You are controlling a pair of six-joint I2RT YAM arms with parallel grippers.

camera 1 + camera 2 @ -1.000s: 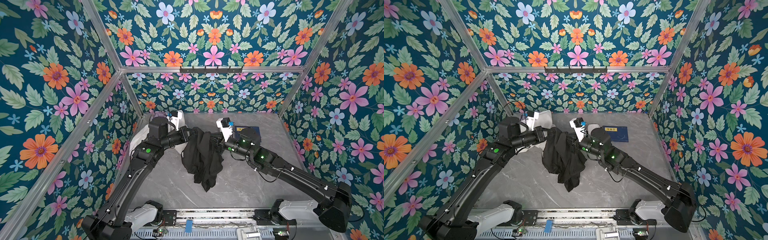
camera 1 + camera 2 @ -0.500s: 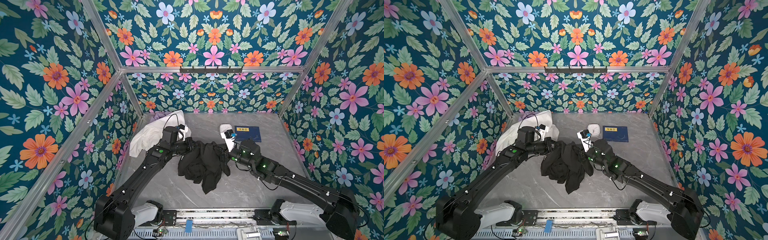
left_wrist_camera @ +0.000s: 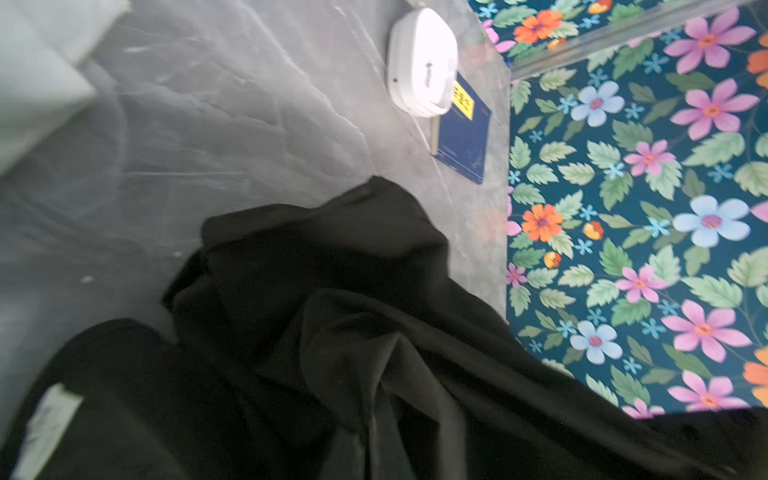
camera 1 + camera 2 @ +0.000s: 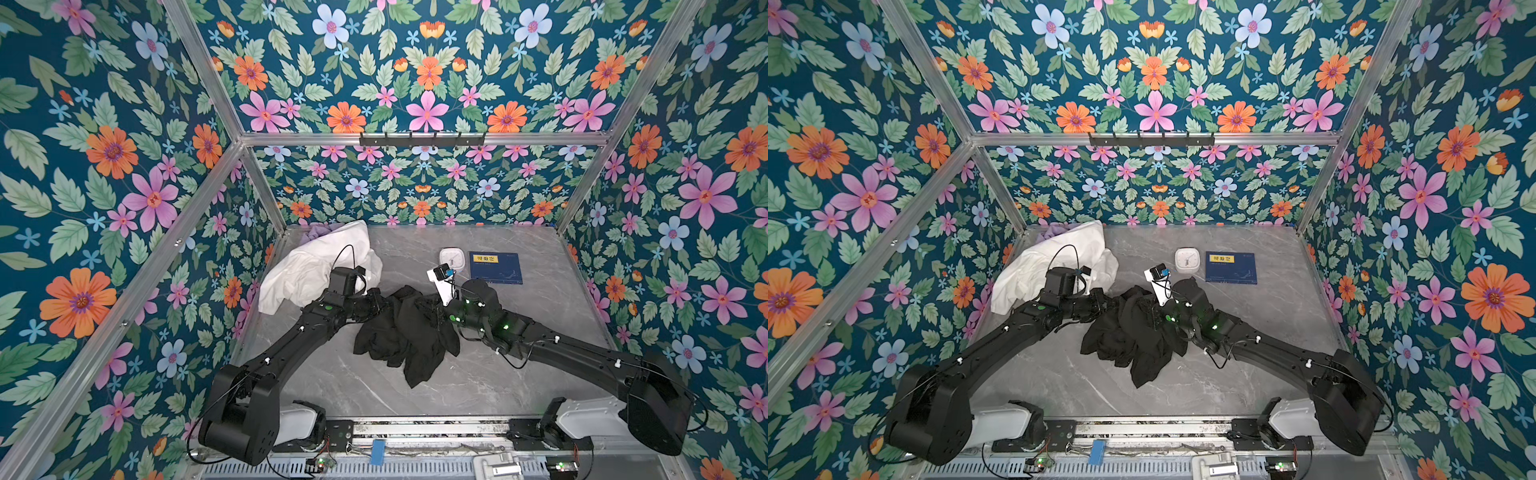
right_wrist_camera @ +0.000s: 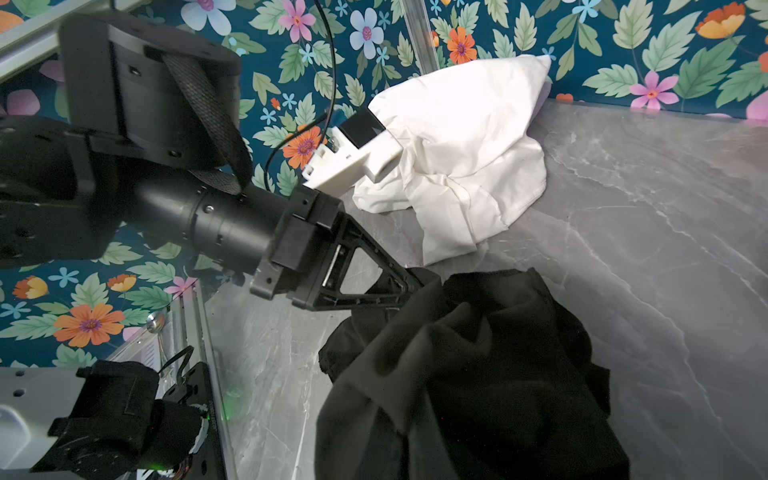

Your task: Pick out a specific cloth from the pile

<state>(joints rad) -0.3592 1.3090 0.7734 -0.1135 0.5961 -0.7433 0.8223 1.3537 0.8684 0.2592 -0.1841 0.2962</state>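
Left gripper [image 5: 419, 286] tips sit buried in cloth [image 5: 478, 374], clear only from right wrist, gap I cannot tell; right gripper [image 4: 435, 310] stays hidden, closed on cloth.

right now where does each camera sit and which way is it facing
Top views: stereo pair high over the front rail, looking down toward the back wall; both arms show whole, left gripper and right gripper at the black cloth.
Left wrist: on the left arm, looking over the black cloth to the blue book and white clock; own gripper not visible.
Right wrist: on the right arm, looking across at the left arm, left gripper and white cloth; own gripper hidden.
Shared: all show the black cloth.
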